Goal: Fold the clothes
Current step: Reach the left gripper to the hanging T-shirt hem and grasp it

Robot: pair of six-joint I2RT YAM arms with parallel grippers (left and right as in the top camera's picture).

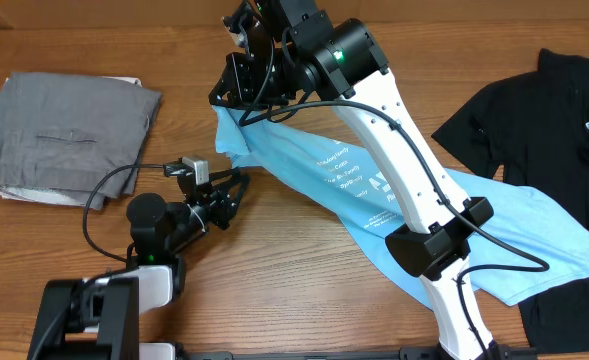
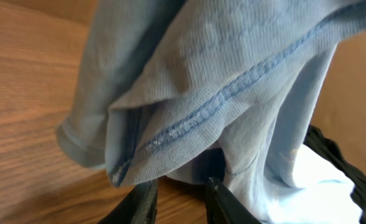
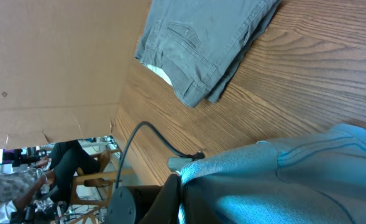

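Note:
The light blue T-shirt (image 1: 374,190) stretches from the upper middle of the table down to the lower right, small white lettering facing up. My right gripper (image 1: 242,100) is shut on its upper left edge and holds that part raised; in the right wrist view the cloth (image 3: 294,180) is pinched between the dark fingers (image 3: 170,196). A corner hangs down below it. My left gripper (image 1: 236,192) hovers low over the table just under that corner. In the left wrist view its jaws (image 2: 184,193) stand a little apart with bare wood between them, the stitched hem (image 2: 232,93) right at the tips.
Folded grey trousers (image 1: 69,135) lie at the far left, also seen in the right wrist view (image 3: 201,43). A black garment (image 1: 564,140) lies at the right edge, partly under the T-shirt. A black cable (image 1: 114,182) loops beside the left arm.

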